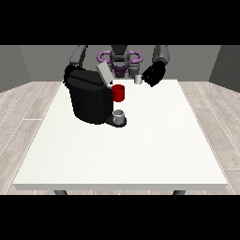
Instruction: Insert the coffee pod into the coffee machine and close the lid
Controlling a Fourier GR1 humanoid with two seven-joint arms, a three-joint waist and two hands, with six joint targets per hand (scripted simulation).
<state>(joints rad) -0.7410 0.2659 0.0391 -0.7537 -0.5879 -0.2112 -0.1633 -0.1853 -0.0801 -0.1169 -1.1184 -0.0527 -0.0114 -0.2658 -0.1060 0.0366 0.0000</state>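
Two hands show at the far side of the large white table [140, 154], and only one of them can be read at all; at the far left, the hand at the view's left [69, 75] is mostly hidden behind the squat black coffee machine [89, 101], so whether it is clenched or released cannot be told; the machine's grey lid [104, 73] stands tilted up and open above a red cylindrical part [119, 93] on its right face, with a small grey cup [119, 116] on the drip tray below; further right, the small pale grey coffee pod [138, 79] stands upright on the table, just left of the hand at the view's right [153, 74]; that black hand hangs beside the pod, seemingly apart from it and grasping nothing, though how its fingers lie is too dark to make out; it is plainly the nearer hand, and the pod must travel left to the open lid.
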